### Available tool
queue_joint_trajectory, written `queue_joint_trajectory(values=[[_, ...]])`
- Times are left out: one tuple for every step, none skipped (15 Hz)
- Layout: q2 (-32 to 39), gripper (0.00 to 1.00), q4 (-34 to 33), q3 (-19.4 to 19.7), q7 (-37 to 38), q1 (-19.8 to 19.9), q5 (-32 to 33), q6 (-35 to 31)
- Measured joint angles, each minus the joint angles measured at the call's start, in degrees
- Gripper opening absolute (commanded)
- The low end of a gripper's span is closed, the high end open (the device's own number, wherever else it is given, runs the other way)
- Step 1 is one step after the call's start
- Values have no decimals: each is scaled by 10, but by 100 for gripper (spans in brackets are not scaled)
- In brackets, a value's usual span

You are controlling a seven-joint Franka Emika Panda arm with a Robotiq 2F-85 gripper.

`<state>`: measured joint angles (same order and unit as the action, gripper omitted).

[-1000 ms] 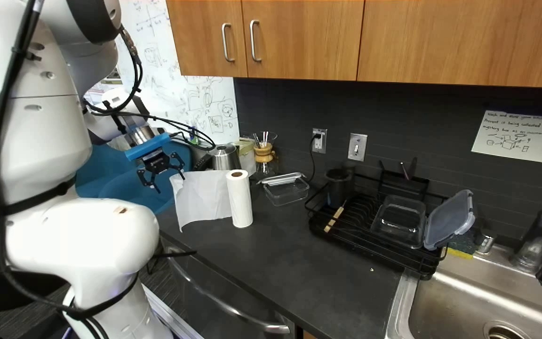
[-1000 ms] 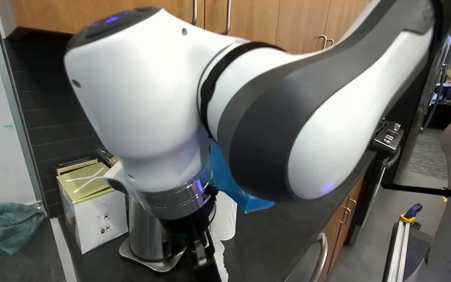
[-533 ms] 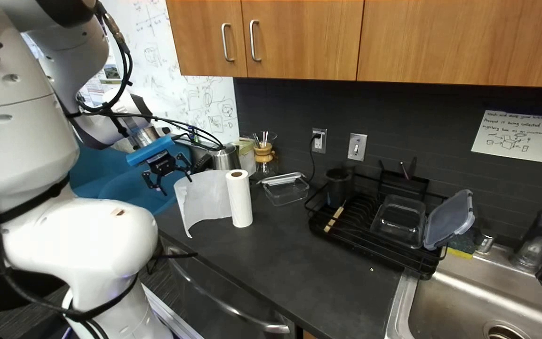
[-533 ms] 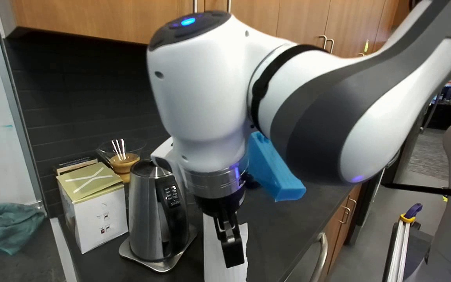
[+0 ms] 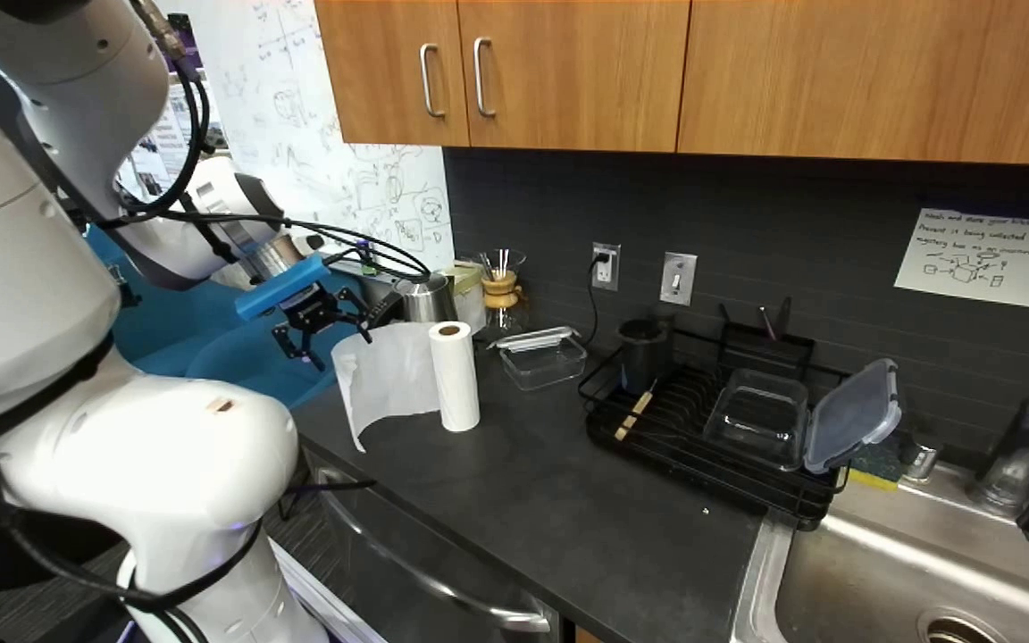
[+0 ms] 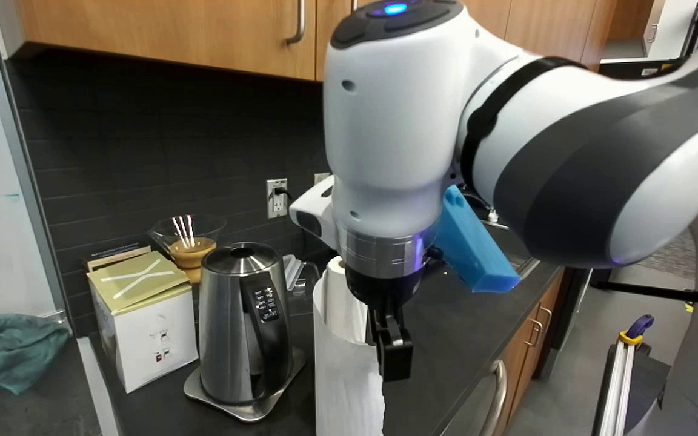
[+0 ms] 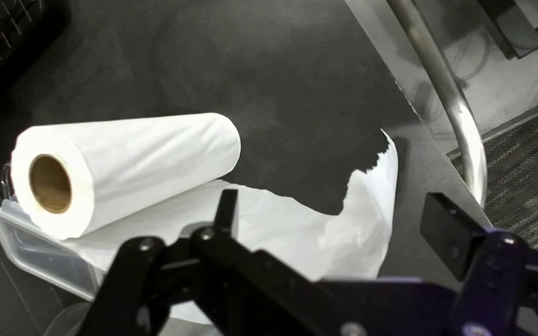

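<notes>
Spread wide, the hand [image 5: 344, 354] hung by the loose sheet [image 5: 389, 379] left of the paper roll [image 5: 455, 379], and squaring to the torn end [image 7: 385, 161] looked key!

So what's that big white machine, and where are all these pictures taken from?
That's a robot arm. Its gripper works a bit like a hand with two fingers. Two cameras stand away from the arm and watch the scene; another rides on its wrist, so that picture looks out past the fingers. On the dark counter stand a roll of paper towels with a loose sheet coming off it, a kettle, a box and a dish rack. The gripper is open near that sheet and holds nothing.
</notes>
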<state>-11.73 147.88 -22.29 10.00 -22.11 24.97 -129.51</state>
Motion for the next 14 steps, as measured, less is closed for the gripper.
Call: queue_joint_trajectory(values=[[-6, 100, 5, 0, 0, 0, -1, -2], [-12, 100, 10, 0, 0, 1, -3, -4], [-17, 100, 14, 0, 0, 3, -5, -6], [-21, 100, 18, 1, 0, 5, -10, -9], [-27, 100, 24, 4, 0, 7, -18, -15], [-34, 100, 33, 9, -2, 10, -30, -25], [-41, 100, 43, 17, -4, 13, -43, -36], [-51, 100, 55, 25, -6, 16, -55, -48], [-62, 100, 69, 35, -8, 19, -69, -60], [-74, 100, 84, 45, -11, 23, -82, -73], [-87, 100, 100, 56, -16, 26, -95, -86], [-100, 100, 115, 66, -21, 29, -107, -98], [-108, 100, 121, 74, -25, 34, -114, -106], [-113, 100, 119, 80, -29, 39, -119, -109]])
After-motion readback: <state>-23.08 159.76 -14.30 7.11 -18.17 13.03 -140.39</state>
